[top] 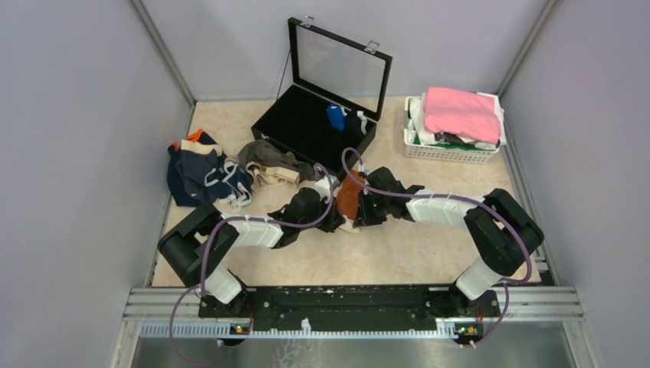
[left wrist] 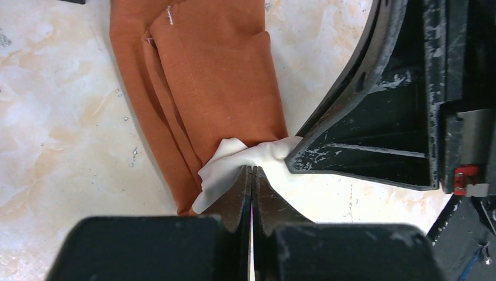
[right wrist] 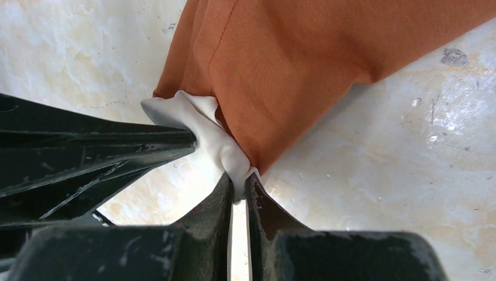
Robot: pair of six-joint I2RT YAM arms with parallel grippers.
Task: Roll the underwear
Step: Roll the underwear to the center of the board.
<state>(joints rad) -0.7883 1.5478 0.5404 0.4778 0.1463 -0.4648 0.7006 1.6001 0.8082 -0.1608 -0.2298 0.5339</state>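
A rust-orange underwear (top: 351, 193) lies folded into a long strip in the middle of the table, with its white lining (left wrist: 225, 170) showing at the near end. My left gripper (left wrist: 252, 170) is shut, its tips pinching the edge of that white lining. Just beside it, my right gripper (right wrist: 238, 181) is shut on the same white edge (right wrist: 219, 140), where the orange cloth (right wrist: 304, 58) begins. The two grippers nearly touch at that end (top: 349, 218). More underwear, navy with white trim (top: 203, 178) and olive-brown (top: 268, 157), lies heaped at the back left.
A black case (top: 306, 130) with its glass lid raised stands behind the strip, a blue item (top: 336, 116) inside. A white basket (top: 452, 149) at the back right holds a bright pink cloth (top: 460, 111). Grey walls close in on both sides.
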